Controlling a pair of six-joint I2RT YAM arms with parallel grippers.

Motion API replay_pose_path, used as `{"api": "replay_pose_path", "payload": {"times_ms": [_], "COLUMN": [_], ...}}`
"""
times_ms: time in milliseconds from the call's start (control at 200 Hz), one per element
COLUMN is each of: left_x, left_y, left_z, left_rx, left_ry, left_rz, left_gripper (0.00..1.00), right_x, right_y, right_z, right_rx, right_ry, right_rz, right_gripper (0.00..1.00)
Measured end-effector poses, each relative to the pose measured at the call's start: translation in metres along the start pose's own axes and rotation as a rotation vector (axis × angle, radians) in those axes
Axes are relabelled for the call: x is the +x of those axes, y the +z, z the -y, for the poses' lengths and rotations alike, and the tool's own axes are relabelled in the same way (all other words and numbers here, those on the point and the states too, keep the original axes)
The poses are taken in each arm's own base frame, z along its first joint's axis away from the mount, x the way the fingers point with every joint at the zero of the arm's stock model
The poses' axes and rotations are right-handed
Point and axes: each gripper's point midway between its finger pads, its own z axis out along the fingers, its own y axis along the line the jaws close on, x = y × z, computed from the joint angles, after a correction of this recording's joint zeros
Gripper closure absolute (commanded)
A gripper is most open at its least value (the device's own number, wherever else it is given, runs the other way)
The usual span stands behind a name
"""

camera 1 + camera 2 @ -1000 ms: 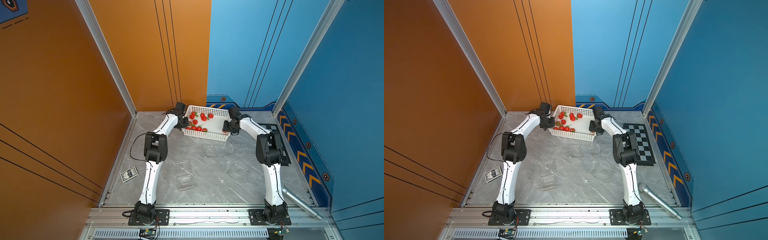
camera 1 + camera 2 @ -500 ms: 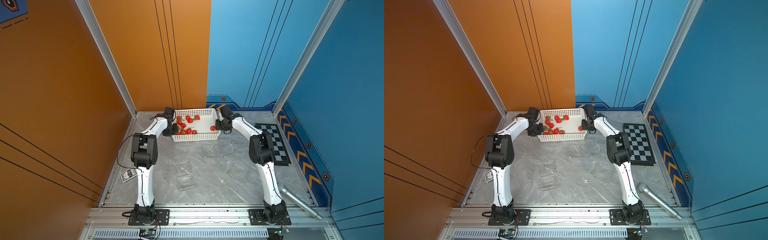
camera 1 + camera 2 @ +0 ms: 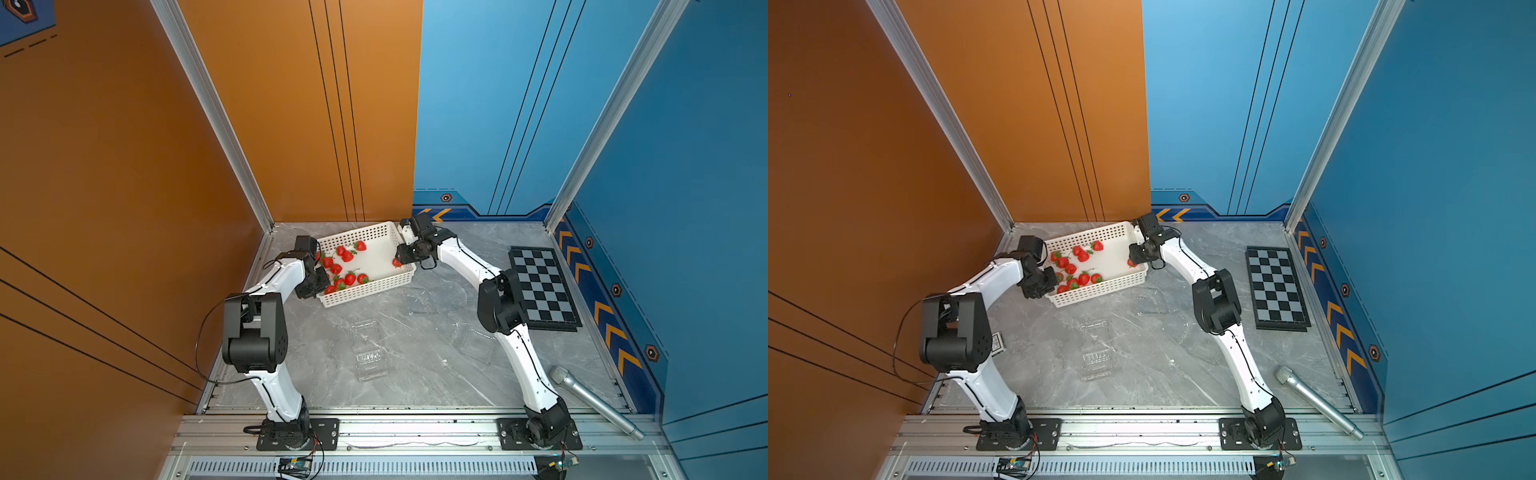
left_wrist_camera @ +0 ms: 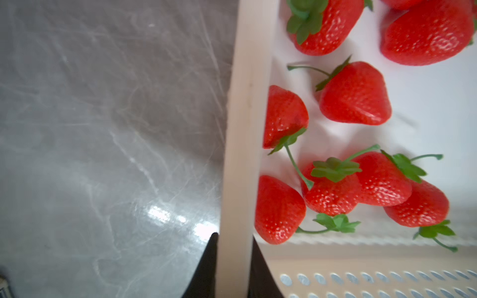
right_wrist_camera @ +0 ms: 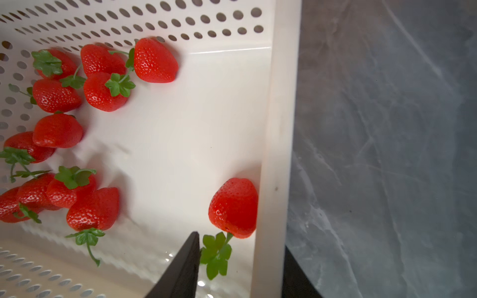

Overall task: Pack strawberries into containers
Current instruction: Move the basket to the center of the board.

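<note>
Several red strawberries (image 3: 349, 278) (image 3: 1084, 278) lie in a white perforated basket (image 3: 365, 293) (image 3: 1100, 293) at the back of the table. My left gripper (image 3: 319, 290) (image 3: 1051, 286) (image 4: 233, 240) is shut on the basket's left wall rim (image 4: 245, 129), one finger on each side. My right gripper (image 3: 401, 258) (image 3: 1133, 258) (image 5: 241, 241) straddles the right wall rim (image 5: 278, 129), open, with a gap on the inner side. One strawberry (image 5: 233, 206) lies against that wall, its leaf in the gap. Clear containers (image 3: 368, 349) (image 3: 478, 345) (image 3: 1096, 349) lie on the table, nearer than the basket.
A chessboard (image 3: 542, 286) (image 3: 1277, 286) lies at the right. A silver microphone (image 3: 594, 401) (image 3: 1316, 401) rests at the front right corner. A small card (image 3: 997, 343) sits by the left arm. An orange wall and a blue wall stand close behind the basket.
The basket has slid left and turned, so its right end now points further back. Both arms moved with it, and the berries have kept their places in it.
</note>
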Motion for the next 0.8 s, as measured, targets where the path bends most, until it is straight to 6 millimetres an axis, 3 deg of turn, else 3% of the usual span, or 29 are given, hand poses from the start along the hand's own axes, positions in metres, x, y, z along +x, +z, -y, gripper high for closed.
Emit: {"api": "replay_pose_path", "payload": {"times_ms": [70,135,205,270,370,606,711,801], "left_x": [0.007,0.011,0.014,0.015,0.013,-0.007,-0.030,-0.056], "left_y": [-0.007,-0.013,-0.020,-0.026,-0.035,-0.060,-0.078,-0.098], "left_z": [-0.005,-0.007,-0.009,-0.013,-0.020,-0.033,-0.026,-0.013], "left_rx": [0.003,0.010,0.017,0.012,-0.001,-0.046,-0.040,-0.019], "left_ry": [-0.015,-0.026,-0.033,-0.045,-0.052,-0.044,-0.002,0.048], "left_rz": [0.007,0.018,0.036,0.053,0.086,0.194,0.261,0.329], "left_gripper": [0.68,0.59,0.43,0.33,0.29,0.25,0.25,0.24], "right_x": [0.001,0.001,-0.002,-0.006,-0.011,-0.021,-0.035,-0.048], "right_y": [0.003,0.003,0.001,-0.001,-0.003,-0.009,-0.025,-0.051], "right_z": [-0.007,-0.010,-0.011,-0.011,-0.007,0.014,0.019,0.018], "right_rx": [-0.012,-0.016,-0.016,-0.010,0.017,0.131,0.178,0.202], "right_ry": [-0.022,-0.037,-0.045,-0.049,-0.049,-0.044,-0.040,-0.026], "right_rz": [-0.003,-0.002,0.006,0.017,0.031,0.073,0.123,0.179], "right_gripper": [0.45,0.34,0.21,0.16,0.06,0.04,0.04,0.05]}}
